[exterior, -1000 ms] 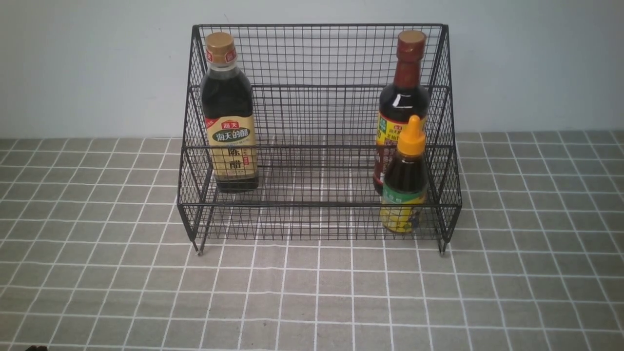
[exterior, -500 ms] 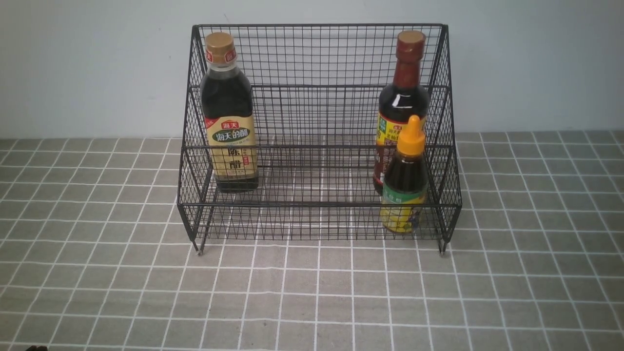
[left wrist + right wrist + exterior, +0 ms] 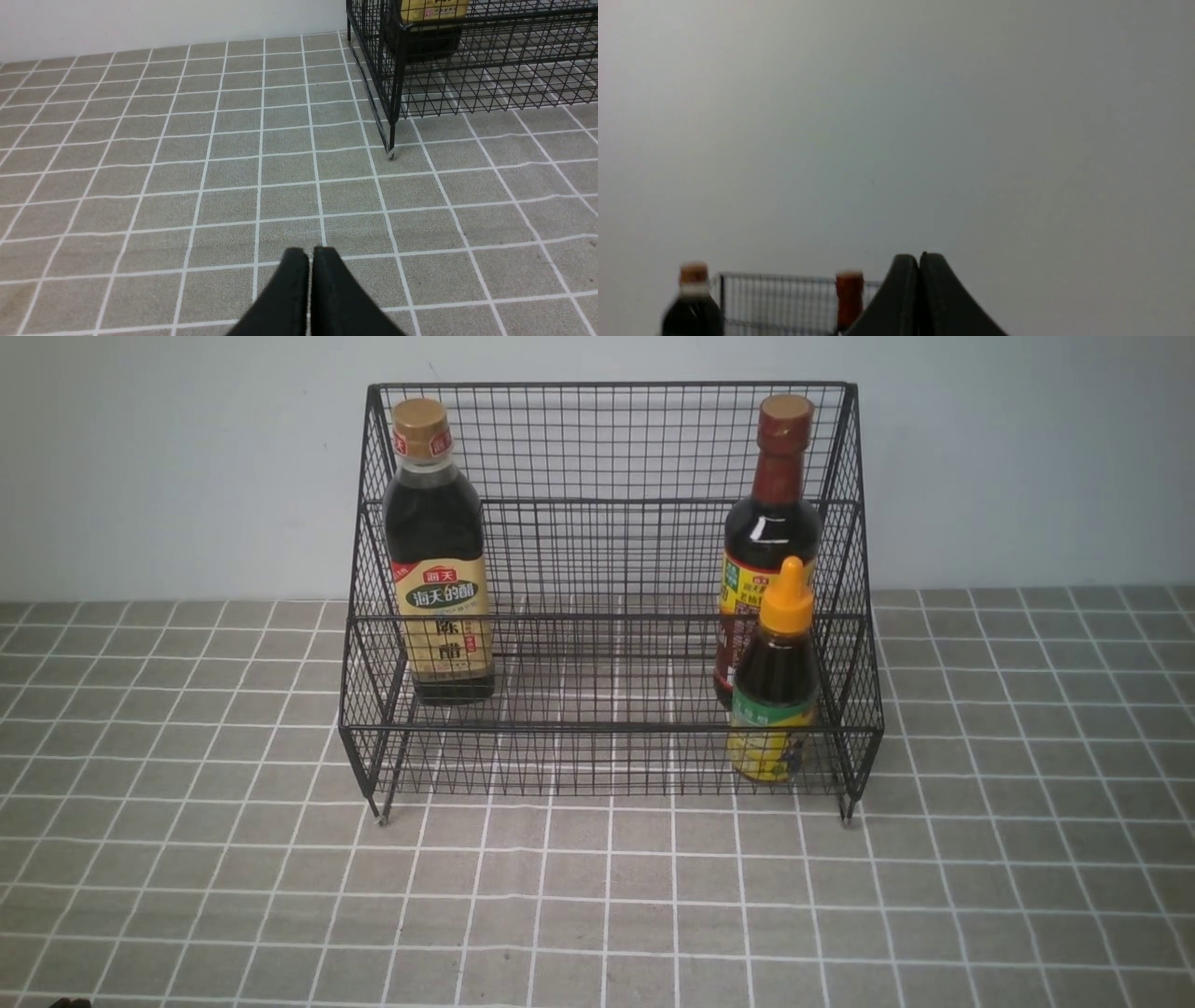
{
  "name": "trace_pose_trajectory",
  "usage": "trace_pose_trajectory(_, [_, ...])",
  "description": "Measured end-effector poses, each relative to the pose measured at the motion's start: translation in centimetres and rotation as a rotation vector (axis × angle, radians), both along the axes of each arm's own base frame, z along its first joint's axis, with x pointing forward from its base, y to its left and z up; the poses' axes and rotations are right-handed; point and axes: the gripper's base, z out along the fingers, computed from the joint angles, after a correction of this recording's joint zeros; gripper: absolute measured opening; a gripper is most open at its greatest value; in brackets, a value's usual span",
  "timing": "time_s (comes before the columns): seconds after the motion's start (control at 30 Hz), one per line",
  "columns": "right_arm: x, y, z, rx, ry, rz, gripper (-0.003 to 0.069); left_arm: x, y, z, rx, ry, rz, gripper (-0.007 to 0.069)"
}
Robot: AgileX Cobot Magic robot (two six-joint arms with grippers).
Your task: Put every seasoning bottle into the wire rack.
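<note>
Bottles all sit inside the large black wire-mesh stepped rack (image 3: 611,588). At its left end: tall gold-capped dark bottle with beige label (image 3: 439,555), upright. At its right end: tall brown-capped bottle with yellow-red label (image 3: 773,513), and touching or just in front of it, a tier lower, the short orange-nozzle bottle with green-yellow label (image 3: 777,681). Spread to the ends, probably for easy reach. Task looks complete. Left gripper (image 3: 310,261) clenched, empty, above checked cloth (image 3: 187,186) outside the rack's left foot. Right gripper (image 3: 919,263) clenched, empty, raised clear.

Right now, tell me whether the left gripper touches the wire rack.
Apart. In the left wrist view the left gripper, jaws shut, sits over bare tiled cloth, with several tiles between it and the wire rack.
</note>
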Motion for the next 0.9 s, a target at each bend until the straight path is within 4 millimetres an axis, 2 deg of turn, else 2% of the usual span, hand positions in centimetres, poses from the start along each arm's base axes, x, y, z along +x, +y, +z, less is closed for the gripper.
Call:
trace_pose_trajectory(0.03, [0.1, 0.0, -0.2, -0.007, 0.009, -0.009, -0.0011, 0.0, 0.0, 0.0, 0.0, 0.0, 0.0, -0.0007])
trace_pose_trajectory(0.07, [1.0, 0.0, -2.5, -0.069, 0.123, -0.073, -0.0011, 0.0, 0.0, 0.0, 0.0, 0.001, 0.0, -0.0007])
trace_pose_trajectory(0.1, [1.0, 0.0, -2.5, -0.071, 0.123, -0.075, -0.0011, 0.0, 0.0, 0.0, 0.0, 0.001, 0.0, -0.0007])
trace_pose_trajectory(0.27, [3.1, -0.5, -10.0, -0.123, 0.407, -0.219, -0.0011, 0.0, 0.0, 0.0, 0.0, 0.001, 0.0, -0.0007])
trace_pose_trajectory(0.37, [3.4, -0.7, -12.8, -0.106, 0.508, -0.254, -0.0011, 0.0, 0.0, 0.0, 0.0, 0.001, 0.0, -0.0007])
trace_pose_trajectory(0.9, [3.4, -0.8, -13.2, -0.086, 0.528, -0.269, -0.0011, 0.0, 0.0, 0.0, 0.0, 0.002, 0.0, -0.0007])
